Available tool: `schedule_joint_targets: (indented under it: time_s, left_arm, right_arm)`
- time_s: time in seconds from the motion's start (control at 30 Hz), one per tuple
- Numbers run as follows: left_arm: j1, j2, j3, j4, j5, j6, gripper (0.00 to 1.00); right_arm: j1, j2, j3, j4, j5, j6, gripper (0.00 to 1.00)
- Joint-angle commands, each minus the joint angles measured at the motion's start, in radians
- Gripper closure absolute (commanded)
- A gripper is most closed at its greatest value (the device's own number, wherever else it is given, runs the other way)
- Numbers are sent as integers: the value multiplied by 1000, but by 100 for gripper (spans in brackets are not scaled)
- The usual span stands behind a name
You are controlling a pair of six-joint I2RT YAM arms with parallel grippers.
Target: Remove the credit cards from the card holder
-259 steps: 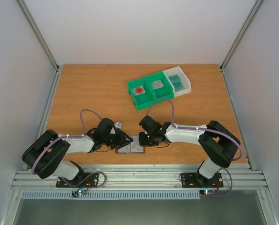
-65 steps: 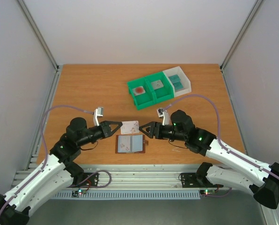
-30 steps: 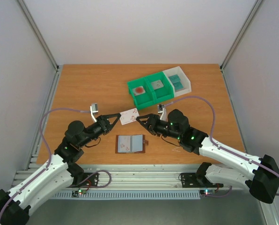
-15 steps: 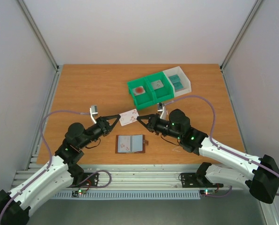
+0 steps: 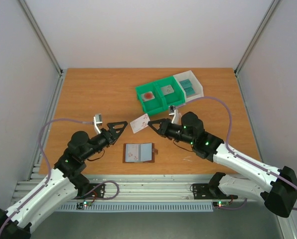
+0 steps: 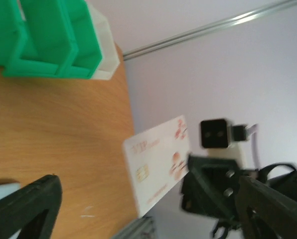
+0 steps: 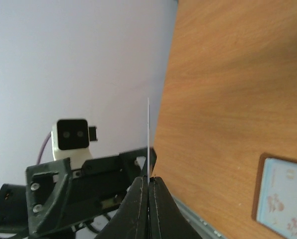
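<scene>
since half a second ago the left gripper (image 5: 121,127) has let go of the whitish credit card (image 5: 140,123) and drawn back a little toward its own side, and the card has tipped to a steeper slant. the card, marked with pink-red spots, is up in the air above the table (image 5: 88,94), between the two arms. the right gripper (image 5: 151,125) pinches its right edge, jaws clamped tight on the plastic. from the right wrist the card (image 7: 148,134) shows edge-on as a thin pale line rising out of the closed fingertips (image 7: 142,196). from the left wrist the same card (image 6: 157,167) faces the lens, with the right gripper (image 6: 191,172) gripping its far side. the left gripper's fingers (image 6: 26,206) stand spread wide on both sides of that view, apart from the card and holding nothing.

the card holder (image 5: 138,153) lies open and flat on the table just nearer the arm bases than the card, its grey-blue inner panels up and a small brown tab at its right edge. it shows too in the right wrist view (image 7: 283,196), low at the right.

farther back stand the green bins (image 5: 161,97) with a white bin (image 5: 197,91) joined at their right. teal cards (image 5: 188,88) lie in the white bin.
</scene>
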Motion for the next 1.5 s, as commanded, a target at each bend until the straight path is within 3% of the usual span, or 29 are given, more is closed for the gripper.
schedule_joint_targets:
  time_s: [0.0,0.23,0.67,0.9,1.47]
  left_arm:
    - [-3,-37,74,-232,-70,97,1]
    - [-3,-14,117,-457,-104,201,1]
    - [-1,50,96,-469,-69,302,1]
    - [0,132,109,-432,-22,321,1]
    - [2,200,139,-414,-41,332,1]
  right_arm:
    - [-82,-14,47,-69,-26,-118,99]
    - [-278,69,146,-178,-153,-276,99]
    - [-622,473,406,-218,-305,-550,99]
    - [-681,699,551,-246,-307,-643,99]
    - [-712,1001,866,-331,-241,-767,99]
